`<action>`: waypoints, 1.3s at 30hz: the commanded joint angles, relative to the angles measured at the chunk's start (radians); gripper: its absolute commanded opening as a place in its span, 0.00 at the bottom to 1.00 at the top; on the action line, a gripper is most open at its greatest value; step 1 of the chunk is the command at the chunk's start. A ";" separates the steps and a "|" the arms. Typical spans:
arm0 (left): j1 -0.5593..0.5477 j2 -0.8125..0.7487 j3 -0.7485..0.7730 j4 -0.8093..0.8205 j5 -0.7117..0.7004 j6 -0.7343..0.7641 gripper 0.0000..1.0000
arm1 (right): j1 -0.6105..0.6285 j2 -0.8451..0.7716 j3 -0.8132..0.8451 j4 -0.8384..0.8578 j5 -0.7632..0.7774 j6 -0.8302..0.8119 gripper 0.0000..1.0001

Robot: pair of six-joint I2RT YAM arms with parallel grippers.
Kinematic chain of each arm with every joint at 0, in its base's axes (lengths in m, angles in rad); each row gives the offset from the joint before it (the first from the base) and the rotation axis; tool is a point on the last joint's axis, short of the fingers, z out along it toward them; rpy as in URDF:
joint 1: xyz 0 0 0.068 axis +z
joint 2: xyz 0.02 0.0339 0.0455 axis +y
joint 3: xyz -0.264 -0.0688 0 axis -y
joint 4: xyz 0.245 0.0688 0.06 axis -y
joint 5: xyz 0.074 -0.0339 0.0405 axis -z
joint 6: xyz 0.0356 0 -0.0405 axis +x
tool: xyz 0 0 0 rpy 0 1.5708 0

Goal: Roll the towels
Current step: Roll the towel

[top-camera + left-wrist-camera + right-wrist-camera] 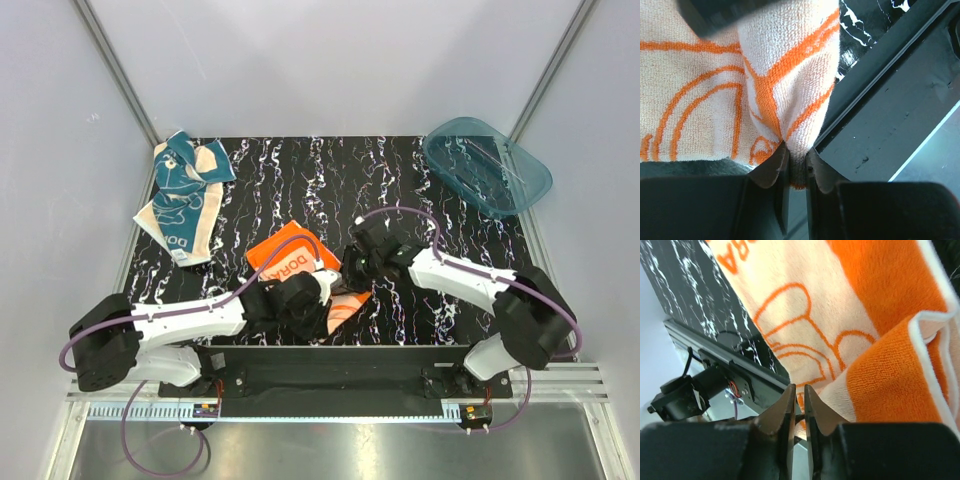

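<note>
Orange towel is clamped as a bunched fold between the left gripper fingers. The right gripper fingers sit almost together, empty, beside the towel. It lies between both wrists on the black marbled table, long axis slanting from the centre toward the near edge. Teal towel lies rumpled at the far left corner.

A translucent teal plastic tub sits at the far right corner of a black table veined with white. Plain white walls enclose the table.
</note>
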 commanded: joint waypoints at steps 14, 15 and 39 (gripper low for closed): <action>0.043 -0.150 -0.056 0.023 -0.047 -0.067 0.05 | -0.183 0.067 -0.106 -0.089 0.033 -0.142 0.14; 0.046 -0.158 -0.063 0.023 -0.043 -0.072 0.04 | -0.197 0.069 -0.089 -0.109 0.049 -0.159 0.15; 0.391 0.003 -0.045 0.017 0.250 -0.104 0.00 | -0.283 -0.315 -0.058 0.044 0.000 -0.294 0.18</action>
